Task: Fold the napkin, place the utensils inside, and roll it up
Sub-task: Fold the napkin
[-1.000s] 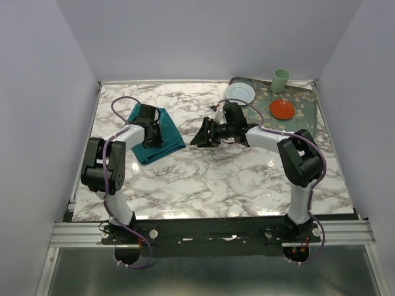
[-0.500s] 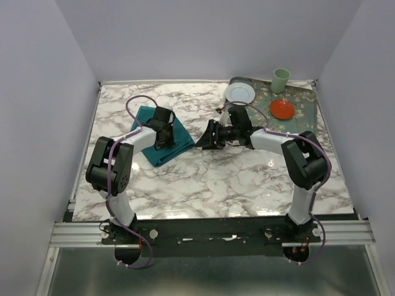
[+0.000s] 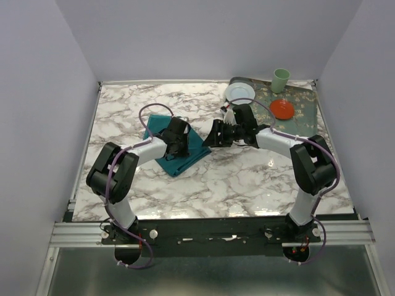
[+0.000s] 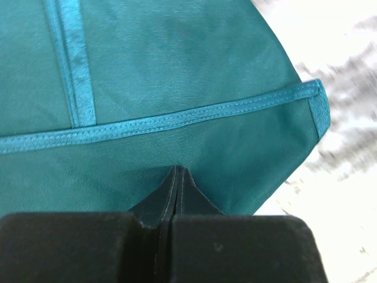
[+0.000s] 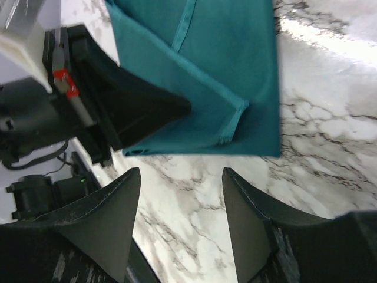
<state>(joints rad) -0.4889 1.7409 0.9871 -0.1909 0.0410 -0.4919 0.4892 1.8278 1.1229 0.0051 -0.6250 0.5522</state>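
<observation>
The teal napkin (image 3: pixel 192 148) lies folded on the marble table, left of centre. Its hemmed edges and a corner show in the left wrist view (image 4: pixel 177 71) and the right wrist view (image 5: pixel 235 59). My left gripper (image 3: pixel 178 145) is on top of it, jaws pressed together with their tips (image 4: pixel 178 170) pinching the cloth. My right gripper (image 3: pixel 210 135) hangs open just right of the napkin's edge, with only marble between its fingers (image 5: pixel 181 174). The utensils are out of view.
A patterned grey-green tray (image 3: pixel 303 106) sits at the back right. It carries a white plate (image 3: pixel 239 92), a red bowl (image 3: pixel 282 109) and a pale green cup (image 3: pixel 281 80). The right arm reaches across in front of the tray.
My left gripper has slid right and nearer, and the napkin has moved with it toward the table's centre. The right gripper has backed off slightly to the right, still open.
</observation>
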